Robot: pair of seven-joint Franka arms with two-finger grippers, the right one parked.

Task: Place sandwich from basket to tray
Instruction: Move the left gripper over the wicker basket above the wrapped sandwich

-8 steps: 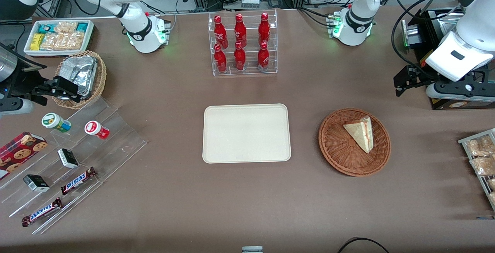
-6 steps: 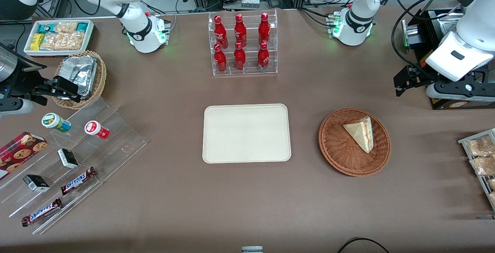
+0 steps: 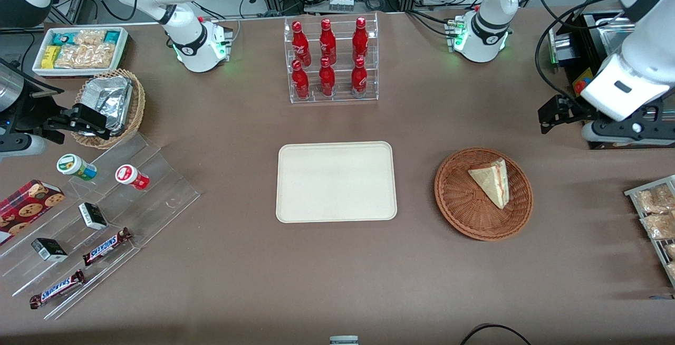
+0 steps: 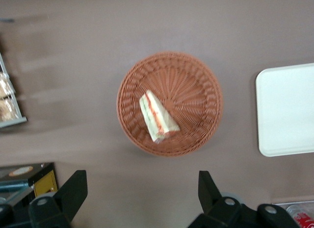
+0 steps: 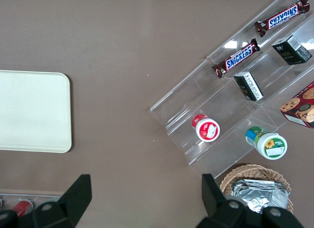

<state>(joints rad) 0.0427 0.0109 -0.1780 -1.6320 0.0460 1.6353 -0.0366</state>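
One sandwich lies in the basket, beside the bare tray on the table. Farther from the front camera, the tool hangs wide open, holding nothing.

"SNICKERS" on two chocolate bars on the clear stepped stand.

My gripper: black fingers spread wide, over brown table near working arm's end, farther from camera than basket. White arm shell above it.
Basket: reddish-brown wicker, radial weave pattern.
Sandwich in basket: pale cream bread, pink-red and green stripe along cut edge.
Tray: plain cream-white, no pattern.
Bottles: glossy red, white lettering, in clear rack.
Small basket: tan wicker, silver foil inside.
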